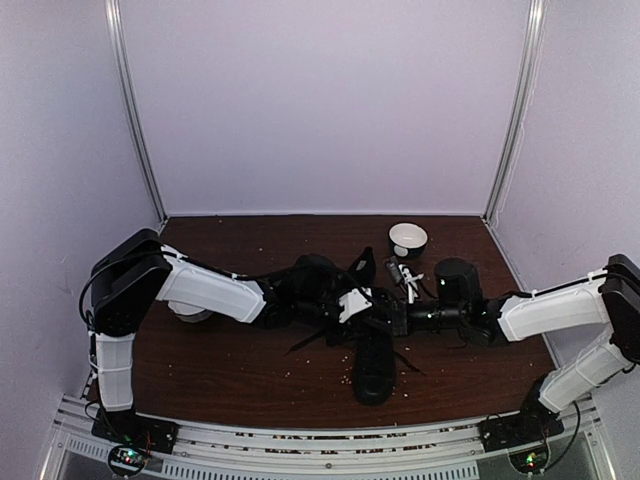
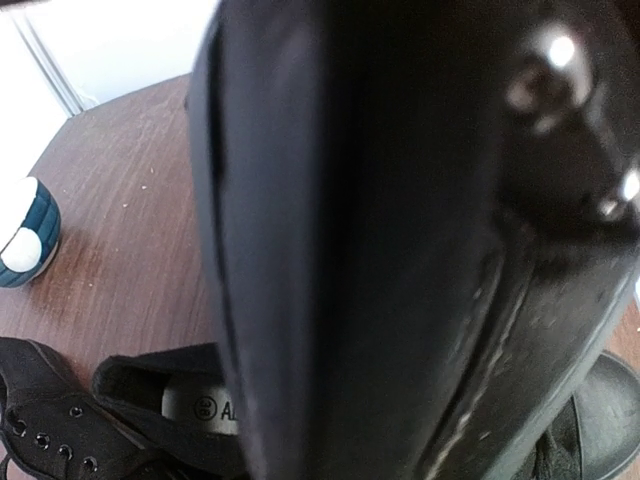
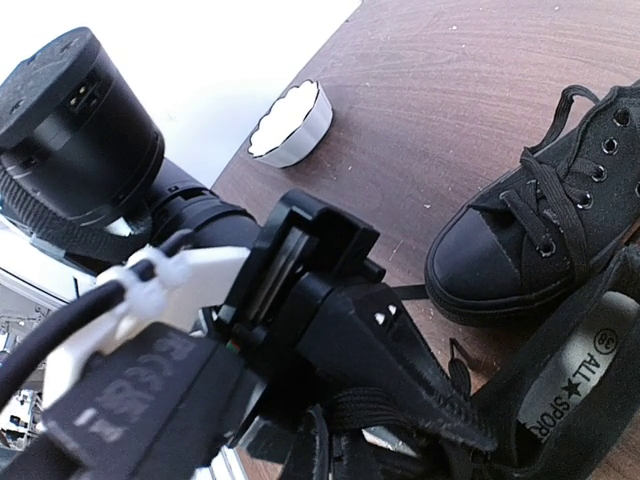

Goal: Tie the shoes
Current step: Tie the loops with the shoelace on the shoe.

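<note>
Two black canvas low-top lace-up shoes (image 1: 375, 368), count 2, sit mid-table, to the right of the small white scalloped ceramic bowl (image 1: 408, 238). One shoe lies in the open, furthest from that bowl, lengthwise toward the near edge. The other is closer to the bowl and mostly covered by the two grippers. The right wrist view shows a rounded black toe cap, metal eyelets and crossed lacing on one shoe (image 3: 520, 250), and a grey printed insole in the open mouth of the other (image 3: 585, 390). Thin black laces (image 1: 310, 340) trail loose over the wood on both sides of the shoes. The surface is a dark brown wood-grain table (image 1: 230, 370), sprinkled with pale crumbs. It is enclosed by pale lilac walls (image 1: 320, 100) with aluminium corner posts (image 1: 135, 110). Bowls, count 2: the white one, and a teal-and-white bowl (image 2: 25, 235) at the left edge of the left wrist view. The left gripper (image 1: 345, 302) and right gripper (image 1: 395, 318) meet over the covered shoe, to the right of the white bowl. The left gripper is part open and the right one is shut; a blurred black mass fills the left wrist view.
</note>
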Robot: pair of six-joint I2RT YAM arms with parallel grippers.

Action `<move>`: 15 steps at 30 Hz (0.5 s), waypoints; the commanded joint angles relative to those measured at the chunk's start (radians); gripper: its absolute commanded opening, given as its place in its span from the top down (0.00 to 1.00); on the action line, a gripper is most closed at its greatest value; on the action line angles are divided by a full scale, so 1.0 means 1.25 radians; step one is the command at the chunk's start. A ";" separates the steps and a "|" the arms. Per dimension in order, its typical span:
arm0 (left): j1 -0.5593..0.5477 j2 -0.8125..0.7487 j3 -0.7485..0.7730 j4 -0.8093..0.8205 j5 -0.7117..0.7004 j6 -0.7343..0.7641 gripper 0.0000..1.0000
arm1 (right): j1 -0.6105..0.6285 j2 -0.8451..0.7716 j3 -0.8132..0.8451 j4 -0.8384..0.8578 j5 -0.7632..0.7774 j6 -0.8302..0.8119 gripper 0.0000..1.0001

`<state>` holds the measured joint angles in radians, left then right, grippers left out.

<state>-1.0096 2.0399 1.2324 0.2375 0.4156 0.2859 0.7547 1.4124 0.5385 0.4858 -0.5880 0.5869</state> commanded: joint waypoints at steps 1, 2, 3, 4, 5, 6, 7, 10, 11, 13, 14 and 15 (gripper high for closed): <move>0.003 -0.013 -0.005 0.073 0.025 -0.029 0.82 | -0.003 0.017 0.020 0.045 -0.014 0.020 1.00; 0.003 -0.012 -0.005 0.076 0.029 -0.031 0.83 | -0.003 0.020 0.017 0.050 -0.015 0.022 1.00; 0.003 -0.011 -0.005 0.078 0.029 -0.033 0.86 | -0.004 0.021 0.018 0.054 -0.018 0.025 1.00; 0.003 -0.009 -0.004 0.078 0.030 -0.035 0.89 | -0.004 0.020 0.018 0.055 -0.020 0.027 1.00; 0.003 -0.009 -0.004 0.077 0.031 -0.034 0.93 | -0.005 0.018 0.017 0.055 -0.020 0.028 1.00; 0.003 -0.009 -0.005 0.076 0.033 -0.034 0.96 | -0.005 0.016 0.018 0.052 -0.020 0.028 1.00; 0.003 -0.008 -0.005 0.075 0.035 -0.032 0.98 | -0.005 0.010 0.019 0.048 -0.020 0.026 1.00; 0.003 -0.007 -0.004 0.071 0.038 -0.027 1.00 | -0.006 -0.001 0.027 0.004 -0.020 0.011 0.94; 0.003 -0.006 -0.002 0.068 0.037 -0.025 1.00 | -0.009 -0.006 0.032 -0.019 -0.020 -0.001 0.90; 0.003 -0.001 0.004 0.060 0.033 -0.025 1.00 | -0.015 -0.028 0.037 -0.062 -0.019 -0.019 0.82; 0.003 -0.001 0.007 0.057 0.031 -0.027 1.00 | -0.020 -0.041 0.035 -0.081 -0.018 -0.027 0.78; 0.003 0.000 0.007 0.057 0.027 -0.027 1.00 | -0.028 -0.055 0.034 -0.103 -0.018 -0.034 0.75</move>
<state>-1.0061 2.0399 1.2243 0.2592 0.4351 0.2592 0.7403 1.4067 0.5571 0.4591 -0.6044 0.5892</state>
